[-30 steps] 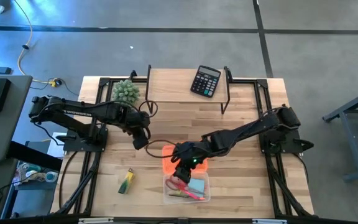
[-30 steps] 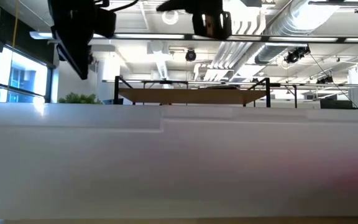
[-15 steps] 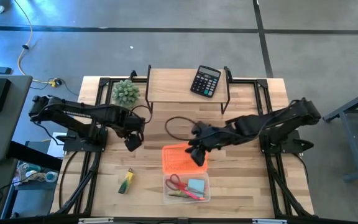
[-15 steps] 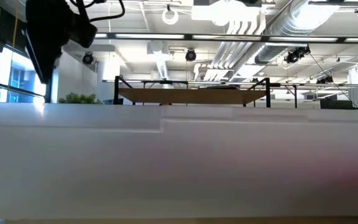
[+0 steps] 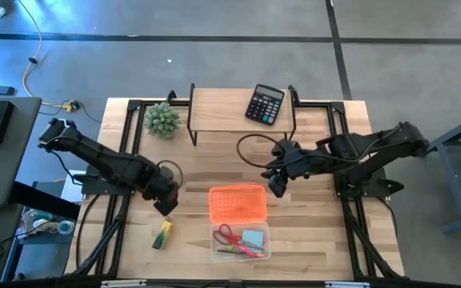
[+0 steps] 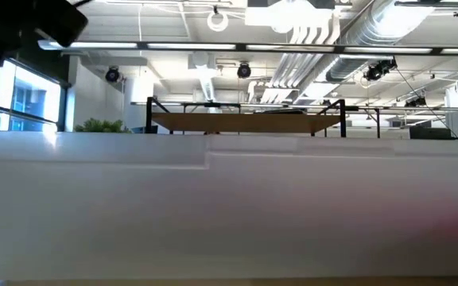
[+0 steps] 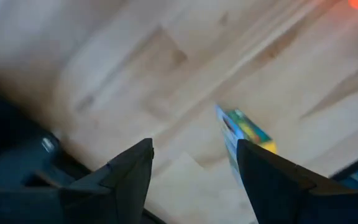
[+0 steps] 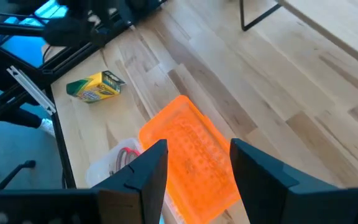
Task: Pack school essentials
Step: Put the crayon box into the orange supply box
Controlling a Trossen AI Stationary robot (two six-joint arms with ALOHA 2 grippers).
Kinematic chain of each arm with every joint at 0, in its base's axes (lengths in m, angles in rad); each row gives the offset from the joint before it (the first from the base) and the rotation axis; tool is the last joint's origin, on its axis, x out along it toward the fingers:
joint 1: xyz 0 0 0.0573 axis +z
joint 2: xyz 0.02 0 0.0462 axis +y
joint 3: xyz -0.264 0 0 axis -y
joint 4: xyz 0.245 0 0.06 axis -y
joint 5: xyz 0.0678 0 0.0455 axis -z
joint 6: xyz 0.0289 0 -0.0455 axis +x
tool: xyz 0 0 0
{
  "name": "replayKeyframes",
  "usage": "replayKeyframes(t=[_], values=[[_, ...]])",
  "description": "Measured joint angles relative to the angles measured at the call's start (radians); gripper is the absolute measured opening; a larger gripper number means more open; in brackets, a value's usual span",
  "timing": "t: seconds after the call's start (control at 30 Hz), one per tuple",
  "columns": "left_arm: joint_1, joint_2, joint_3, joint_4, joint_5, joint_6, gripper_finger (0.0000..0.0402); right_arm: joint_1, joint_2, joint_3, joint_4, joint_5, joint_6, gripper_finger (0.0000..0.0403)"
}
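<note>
High view: my left pincer (image 5: 165, 207), wide and empty, hangs just at 12 o'clock of the green-yellow crayon box (image 5: 162, 233) on the worktop (image 5: 310, 240). My right pincer (image 5: 277, 186), parted and empty, hovers at 2 o'clock of the orange lid (image 5: 237, 203). Red-handled scissors (image 5: 229, 235) lie in the clear case (image 5: 264, 250).

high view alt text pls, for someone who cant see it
Seen from above, the left gripper hangs open just above a green-yellow crayon box on a wooden table. Right of the box sits a clear case holding red scissors, its orange lid open, with the right gripper empty beyond it.
</note>
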Motion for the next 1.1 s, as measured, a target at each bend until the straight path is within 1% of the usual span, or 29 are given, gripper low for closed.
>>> replayKeyframes(t=[0.13,0.2,0.37,0.47,0.63,0.73,1.1], values=[[-0.101,0.000,0.000,0.057,0.029,-0.144,0.0223,-0.002,-0.016,0.000,-0.023,0.001,-0.009,0.0165],[-0.147,0.000,0.000,0.110,0.025,-0.193,0.0223,-0.001,-0.015,0.000,-0.037,0.000,-0.031,0.0165],[-0.236,0.000,0.000,0.209,-0.039,-0.329,0.0223,-0.012,-0.012,0.000,-0.049,-0.001,-0.084,0.0165],[-0.277,0.000,0.000,0.216,-0.061,-0.423,0.0223,-0.029,-0.012,0.000,-0.049,-0.002,-0.090,0.0165],[-0.330,0.018,0.000,0.237,-0.129,-0.522,0.0223,-0.064,-0.012,0.000,-0.050,-0.028,-0.132,0.0165],[-0.349,0.044,0.000,0.245,-0.137,-0.548,0.0223,-0.088,-0.012,0.000,-0.050,-0.034,-0.138,0.0165],[-0.352,0.178,0.000,0.311,-0.137,-0.544,0.0223,-0.150,-0.011,0.000,-0.050,-0.057,-0.187,0.0165]])
